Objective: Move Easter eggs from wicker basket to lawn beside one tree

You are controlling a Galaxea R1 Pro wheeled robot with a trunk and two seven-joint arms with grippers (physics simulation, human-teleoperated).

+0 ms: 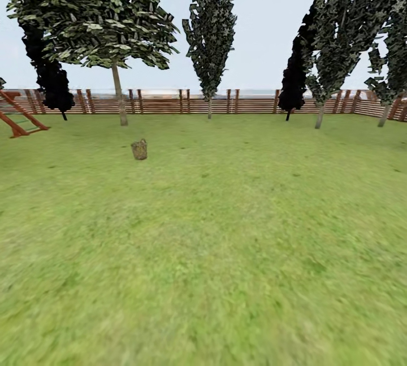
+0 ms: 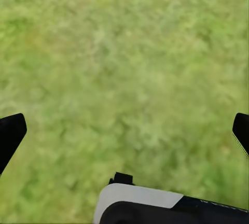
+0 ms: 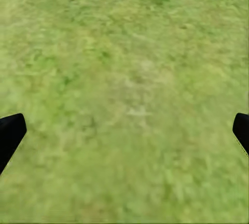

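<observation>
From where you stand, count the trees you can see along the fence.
About 7, some overlapping: a broad-crowned tree at left, a dark conifer behind it, a narrow one at centre, a dark one and two or three leafy ones at right.

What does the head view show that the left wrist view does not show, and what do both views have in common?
Head view alone: the small brown woven wicker basket standing far off on the grass, the broad-crowned tree with a pale trunk behind it, the brown slatted wooden fence, and sky.

Left wrist view alone: the left gripper, its two black fingertips spread wide apart, holding nothing.

Both: the green lawn with yellowish patches.
</observation>
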